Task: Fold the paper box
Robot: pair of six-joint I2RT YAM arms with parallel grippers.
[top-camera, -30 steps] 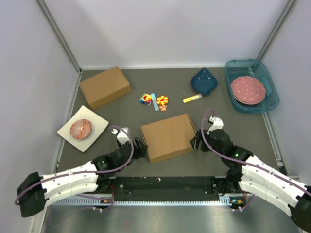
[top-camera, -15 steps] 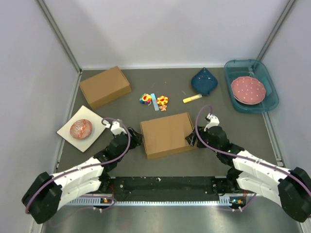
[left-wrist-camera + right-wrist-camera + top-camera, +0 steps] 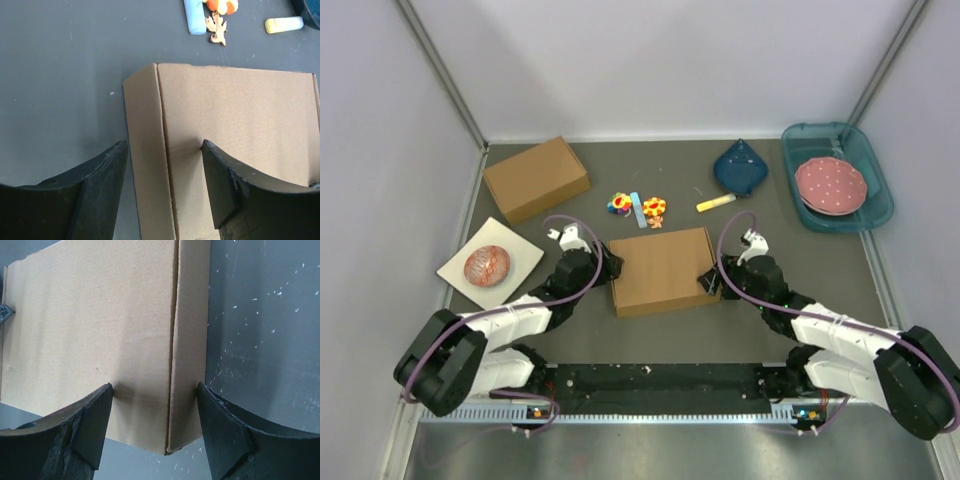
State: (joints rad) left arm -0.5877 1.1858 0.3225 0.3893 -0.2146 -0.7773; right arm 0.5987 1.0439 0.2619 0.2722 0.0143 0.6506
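Observation:
The paper box (image 3: 660, 270) lies closed and flat at the table's middle, a shallow brown cardboard mailer. My left gripper (image 3: 605, 268) straddles its left edge. In the left wrist view (image 3: 164, 145), one finger touches the side wall and the other rests on the lid (image 3: 240, 125). My right gripper (image 3: 712, 280) holds the right edge the same way (image 3: 155, 387): one fingertip is on the lid (image 3: 90, 315) and the other is against the side wall. Both sets of jaws stand wide but press on the cardboard.
A deeper cardboard box (image 3: 536, 178) stands at the back left. A white square plate (image 3: 516, 250) with a red patterned object is at the left. Small colourful toys (image 3: 638, 208), a yellow marker (image 3: 715, 203) and a blue pouch (image 3: 741, 168) lie behind. A teal tray (image 3: 880, 200) holds a pink plate (image 3: 830, 184).
Both grippers closed a little onto the box's side edges and moved away from the bases. The box went with them, a little toward the back, and turned squarer to the table.

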